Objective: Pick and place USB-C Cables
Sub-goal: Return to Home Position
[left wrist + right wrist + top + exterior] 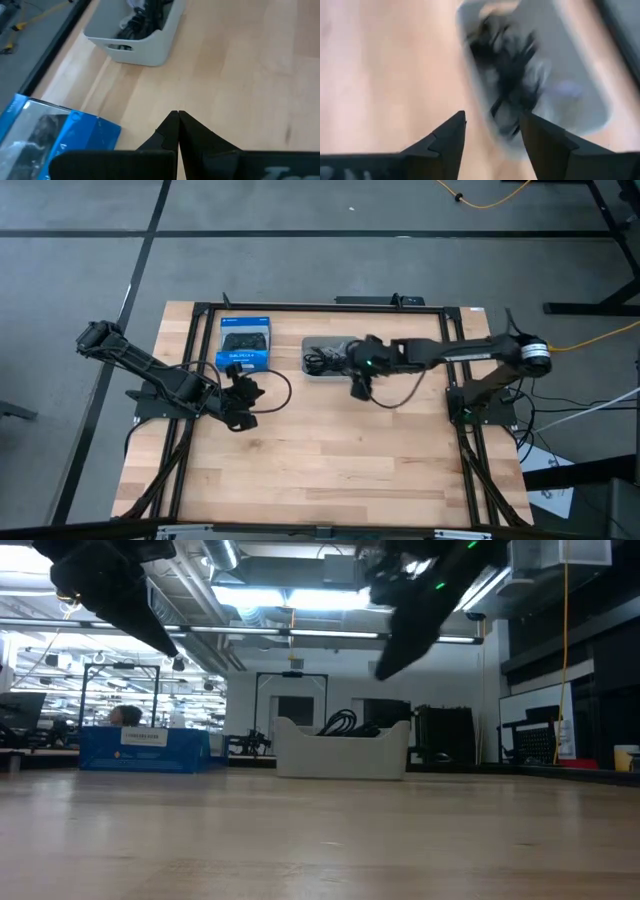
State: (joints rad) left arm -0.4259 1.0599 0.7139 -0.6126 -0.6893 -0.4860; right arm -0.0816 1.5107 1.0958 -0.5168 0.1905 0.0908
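The USB-C cables [326, 358] lie as a tangled heap of black coils inside a light grey bin [312, 344] at the table's far middle. In the low view their loops [340, 721] stick up above the bin's rim [300, 740]. A light-coloured cable cannot be made out. My right gripper [492, 117] is open and empty. It hangs in the air just near-side of the bin [580, 107], above the table [358, 388]. My left gripper [178, 114] is shut and empty. It hovers over the left half of the table [245, 392], near the blue box [243, 343].
A blue game-controller box [45, 132] lies flat at the far left, left of the bin [145, 45]. A black frame rail [320, 307] runs round the table's edges. Bare wood [330, 460] stretches over the near half. Both arms [110, 590] show high above the tabletop in the low view.
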